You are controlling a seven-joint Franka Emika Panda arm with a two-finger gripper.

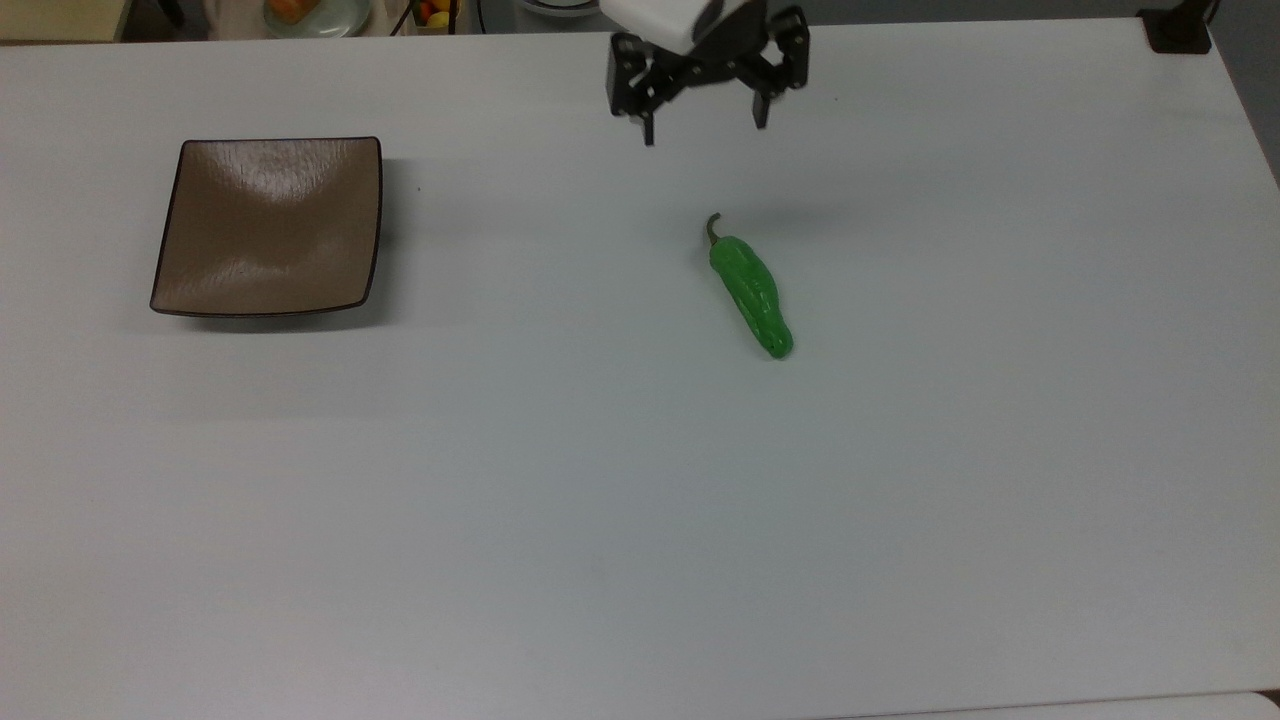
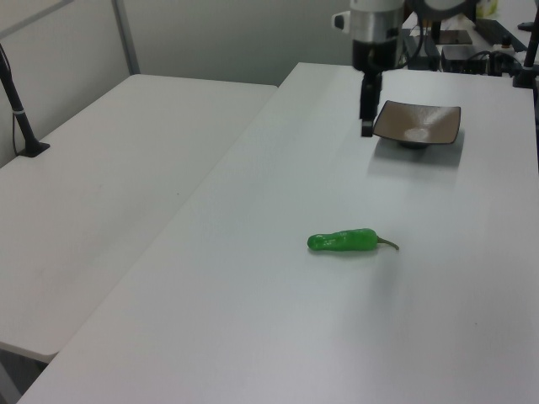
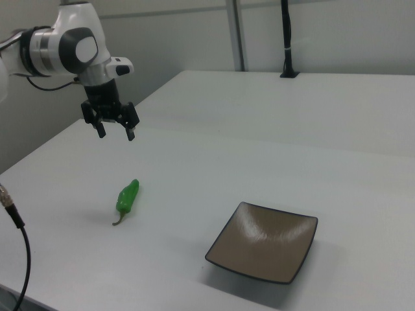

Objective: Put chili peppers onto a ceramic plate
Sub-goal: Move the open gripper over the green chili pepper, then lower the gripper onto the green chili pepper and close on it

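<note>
Gripper (image 1: 704,128) up off the table (image 1: 640,520), fingers spread wide, nothing between them. In top view it sits above the chili pepper (image 1: 752,293), a bit to the top view's left of the stem end. Right view: gripper (image 3: 116,131) hangs clear over the pepper (image 3: 128,197), not touching.

Pepper lies flat on bare table, stem twd gripper side. Ceramic plate (image 1: 268,228) well apart from pepper, off to the top view's left; plate holds nothing. Task not yet started as regards the grasp; judged approach phase.

Risks (judgement):
- Pepper glossy, bumpy, rounded → may squirt out or roll if fingers close off-centre or near the tapered tip.
- Finger line vs. pepper long axis: if closing along its length rather than across it, no grip. Wrist turn may be needed.
- Descent too deep → fingertips hit table.
- Plate shallow w/ upturned corners; a high drop could let pepper bounce out.

Surroundings: table betw. pepper and plate bare, no obstruction on that path. Black cable (image 3: 14,220) at table edge near pepper in right view; probably out of reach.
</note>
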